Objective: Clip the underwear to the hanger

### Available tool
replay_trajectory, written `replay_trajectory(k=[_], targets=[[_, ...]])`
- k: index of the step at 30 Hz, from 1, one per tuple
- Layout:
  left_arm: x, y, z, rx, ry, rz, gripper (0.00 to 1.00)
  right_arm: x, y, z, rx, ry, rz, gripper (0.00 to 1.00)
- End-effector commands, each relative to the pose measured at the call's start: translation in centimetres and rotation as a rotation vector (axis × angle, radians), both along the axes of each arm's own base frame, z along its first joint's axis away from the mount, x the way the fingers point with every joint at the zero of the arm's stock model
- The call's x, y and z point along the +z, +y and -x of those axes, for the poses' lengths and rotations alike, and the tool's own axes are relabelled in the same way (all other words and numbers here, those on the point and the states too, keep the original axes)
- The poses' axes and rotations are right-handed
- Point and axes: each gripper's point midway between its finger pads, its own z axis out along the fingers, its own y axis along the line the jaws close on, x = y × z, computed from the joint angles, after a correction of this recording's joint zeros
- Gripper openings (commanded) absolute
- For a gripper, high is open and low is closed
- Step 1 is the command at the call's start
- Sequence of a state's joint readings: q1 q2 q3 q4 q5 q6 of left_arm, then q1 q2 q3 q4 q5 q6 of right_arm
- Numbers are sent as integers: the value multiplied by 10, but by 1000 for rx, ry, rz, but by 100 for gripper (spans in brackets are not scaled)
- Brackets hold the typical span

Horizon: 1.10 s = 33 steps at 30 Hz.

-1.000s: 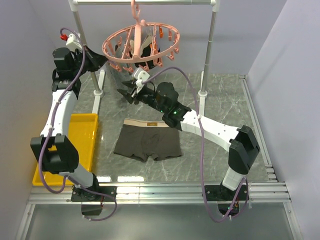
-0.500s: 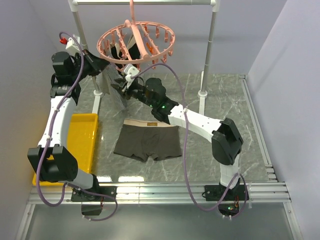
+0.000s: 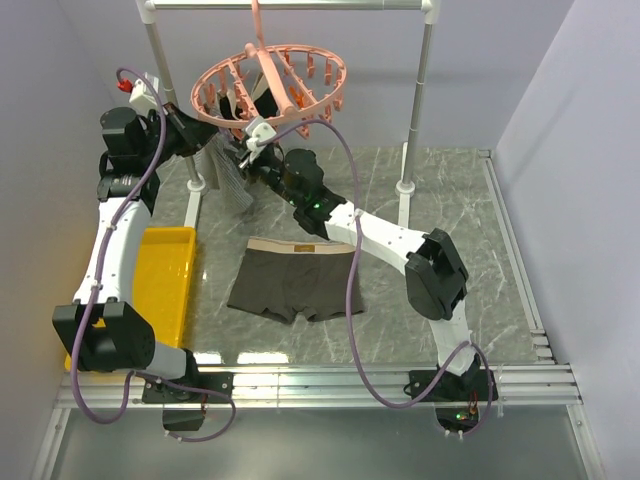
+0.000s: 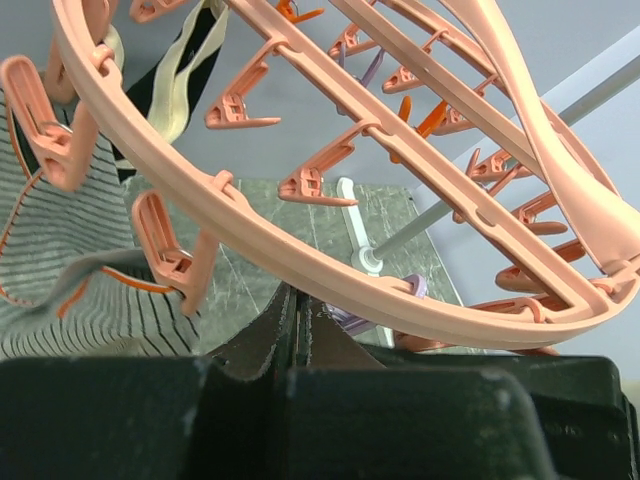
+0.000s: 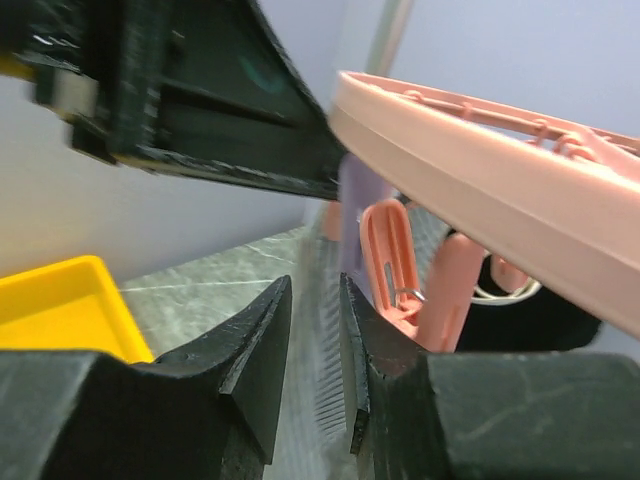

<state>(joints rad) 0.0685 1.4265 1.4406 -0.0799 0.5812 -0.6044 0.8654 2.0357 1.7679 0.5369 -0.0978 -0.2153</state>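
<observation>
I am hovering at the round salmon-pink plastic peg hanger (image 3: 270,85), left gripper (image 4: 296,300) closed below its ring, right gripper (image 5: 315,290) barely parted, empty. The dark grey-brown boxer briefs (image 3: 297,283) are lying flat nearer, ungrasped; closing the right gripper at the hanger comes next.

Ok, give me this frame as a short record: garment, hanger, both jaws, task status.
underwear: flat on the table, unheld
hanger: hooked on the rail, striped cloth hanging from its pegs
left jaws: shut, tips just under the hanger's rim
right jaws: slightly apart, empty, close to a peg
status: underwear not yet clipped
</observation>
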Motion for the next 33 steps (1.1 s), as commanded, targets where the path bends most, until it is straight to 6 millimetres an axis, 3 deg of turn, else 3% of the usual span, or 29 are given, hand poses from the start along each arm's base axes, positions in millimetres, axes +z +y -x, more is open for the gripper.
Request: replay_trajectory(k=[1,8,16,20,21,22,23,24,29,33], targets=[[23,-5,16,-29,-71,-15,0,41,-13,-12,-64,-93,-83,33],[17,-6,18,-30,-49,-20,0,50,-8,-11,-52,-168,-63,36],[15,-6,17,-37,-31,-10,0,47,0,-14,-40,-188,-43,42],[12,-7,18,-47,-28,-20,0,47,-1,-19,-44,-180,-44,29],[13,-8,19,-51,-33,-22,3,49,-1,-20,-45,-178,-51,24],[12,-10,20,-64,-27,-22,6,47,0,-21,-42,-171,-46,11],[13,-11,21,-70,-29,-24,17,49,0,-22,-39,-170,-46,6],[13,-10,21,-72,-31,-27,22,50,0,-22,-35,-166,-49,0],[26,0,27,-46,-72,-19,53,53,-3,-26,-35,-138,-68,0],[41,15,35,-12,-136,-16,57,55,-5,-27,-29,-127,-75,0]])
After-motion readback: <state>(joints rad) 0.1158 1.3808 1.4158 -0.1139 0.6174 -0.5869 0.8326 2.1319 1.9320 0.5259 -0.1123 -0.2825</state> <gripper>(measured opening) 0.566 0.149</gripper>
